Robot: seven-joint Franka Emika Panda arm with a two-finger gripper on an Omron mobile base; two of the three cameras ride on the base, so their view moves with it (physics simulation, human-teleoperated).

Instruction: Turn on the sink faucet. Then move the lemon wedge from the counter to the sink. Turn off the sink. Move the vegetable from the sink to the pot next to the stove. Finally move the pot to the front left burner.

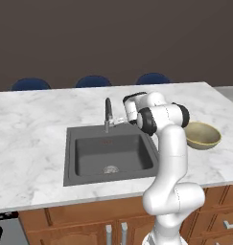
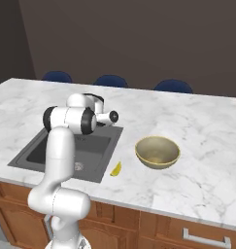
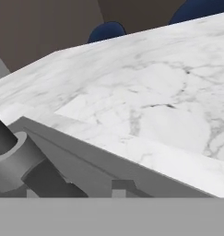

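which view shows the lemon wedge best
The right base view: the lemon wedge lies in plain sight on the counter, just right of the sink and left of the bowl. In the left base view the arm covers that spot; the hand view looks elsewhere.

Three blue chairs stand behind the island before a dark brown wall.
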